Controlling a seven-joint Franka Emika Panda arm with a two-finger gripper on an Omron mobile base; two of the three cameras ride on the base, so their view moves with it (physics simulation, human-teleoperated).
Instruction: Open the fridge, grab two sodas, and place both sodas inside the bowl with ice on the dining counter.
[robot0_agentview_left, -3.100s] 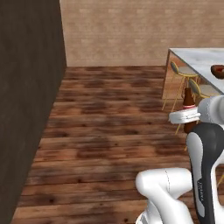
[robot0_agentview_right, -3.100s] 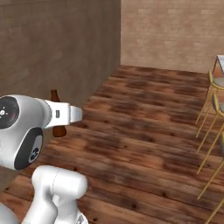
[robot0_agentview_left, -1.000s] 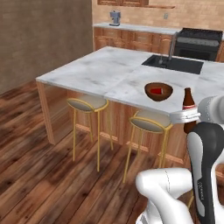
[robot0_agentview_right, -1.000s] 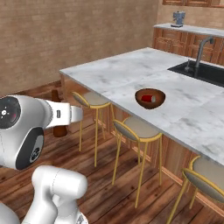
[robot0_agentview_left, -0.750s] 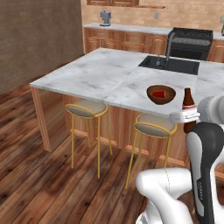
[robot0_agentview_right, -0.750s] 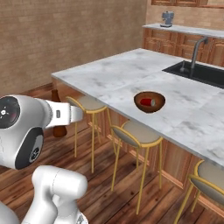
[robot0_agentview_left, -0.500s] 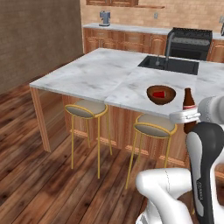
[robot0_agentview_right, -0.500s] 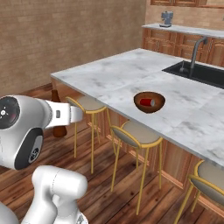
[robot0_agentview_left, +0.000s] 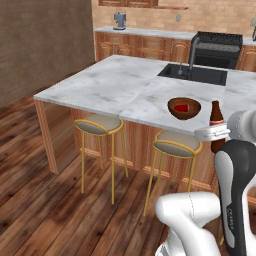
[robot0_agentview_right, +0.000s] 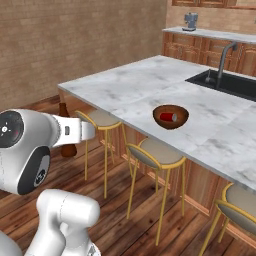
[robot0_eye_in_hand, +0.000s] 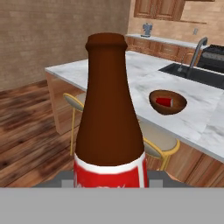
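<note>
My gripper (robot0_agentview_left: 212, 134) is shut on a slim dark-brown soda bottle (robot0_agentview_left: 216, 124) with a red label, held upright in front of the dining counter (robot0_agentview_left: 120, 87). In the hand view the bottle (robot0_eye_in_hand: 111, 122) stands close and my fingertips show on either side of it. From the right base view it (robot0_agentview_right: 66, 148) peeks out behind the white hand. The reddish-brown wooden bowl (robot0_agentview_left: 184, 108) sits near the counter's front edge, left of and beyond the bottle. A red soda (robot0_agentview_right: 167, 117) lies inside the bowl (robot0_agentview_right: 170, 116). I cannot make out ice in it. The fridge is out of view.
Yellow-legged stools (robot0_agentview_left: 98, 125) (robot0_agentview_left: 176, 143) stand under the counter's front edge, between me and the bowl. A black sink with tap (robot0_agentview_left: 192, 74) is set in the far side. A black oven range (robot0_agentview_left: 217, 49) and wall counters with a coffee machine (robot0_agentview_left: 119, 21) lie behind.
The whole picture has swung from bare wooden floor to the dining counter, so the base moved; over the last half second it barely shifts. The bottle stays in my gripper.
</note>
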